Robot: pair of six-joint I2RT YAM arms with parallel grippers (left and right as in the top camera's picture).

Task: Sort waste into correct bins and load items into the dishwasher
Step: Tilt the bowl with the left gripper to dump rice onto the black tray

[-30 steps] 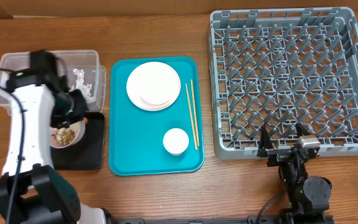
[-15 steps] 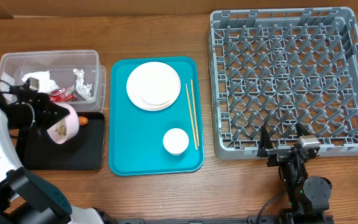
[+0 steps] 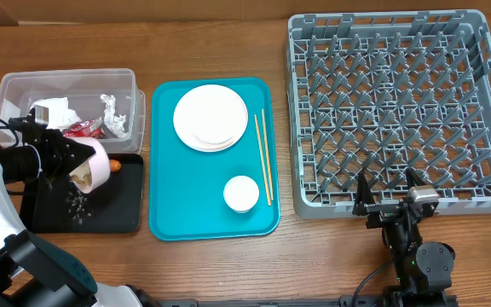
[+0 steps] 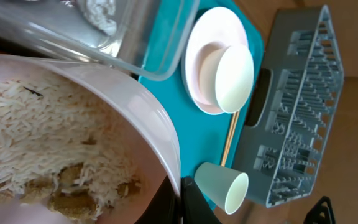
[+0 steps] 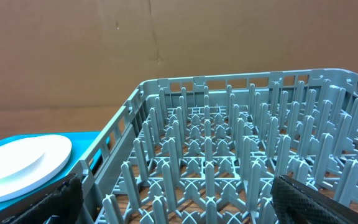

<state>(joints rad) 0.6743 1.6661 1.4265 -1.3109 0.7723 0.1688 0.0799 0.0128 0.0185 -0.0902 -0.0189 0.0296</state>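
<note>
My left gripper is shut on the rim of a pale pink bowl, which is tipped on its side over the black tray. White rice and beige scraps cling inside the bowl, and some scraps lie on the tray. An orange carrot piece sits at the tray's back edge. The clear tub holds a red wrapper, silver foil and white tissue. My right gripper is open and empty at the front edge of the grey dish rack.
A teal tray between the bins and the rack carries a white bowl on a white plate, a small white cup and wooden chopsticks. The rack's upright pegs fill the right wrist view.
My left arm swung left and rolled the bowl onto its side over the black tray. Scraps have dropped from it onto the tray. The right arm has not moved.
</note>
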